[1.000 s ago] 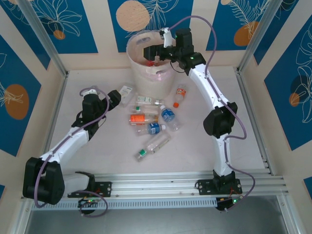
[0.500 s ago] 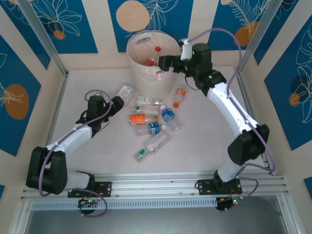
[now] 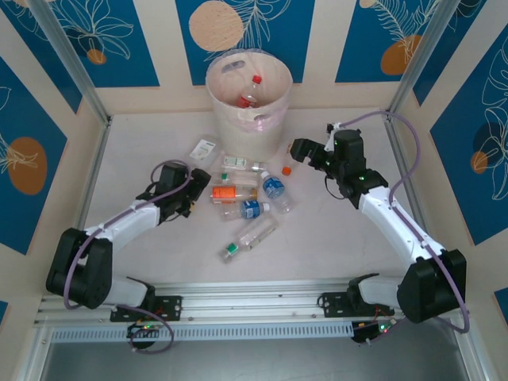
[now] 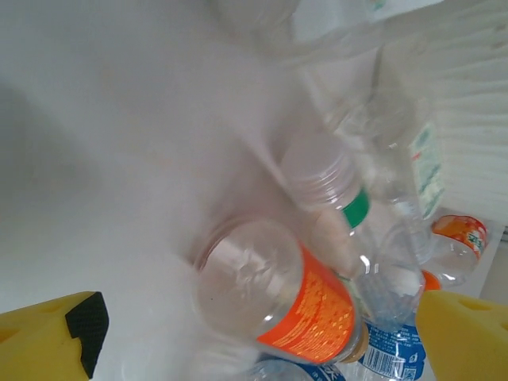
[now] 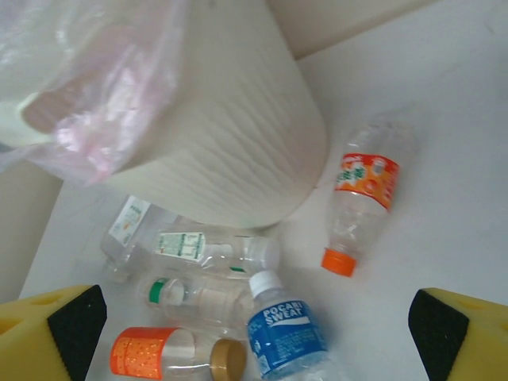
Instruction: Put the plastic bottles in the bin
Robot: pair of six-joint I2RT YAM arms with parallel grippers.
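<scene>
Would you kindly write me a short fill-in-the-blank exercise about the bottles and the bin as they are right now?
1. The bottle in the bin has a ___ cap.
2. In the right wrist view, the blue-labelled bottle reads Pocari ___.
3. Facing the open left pincer, the nearest bottle wears an ___ label.
4. The bin stands ___ on the table.

Missing words: red; Sweat; orange; upright.
</scene>
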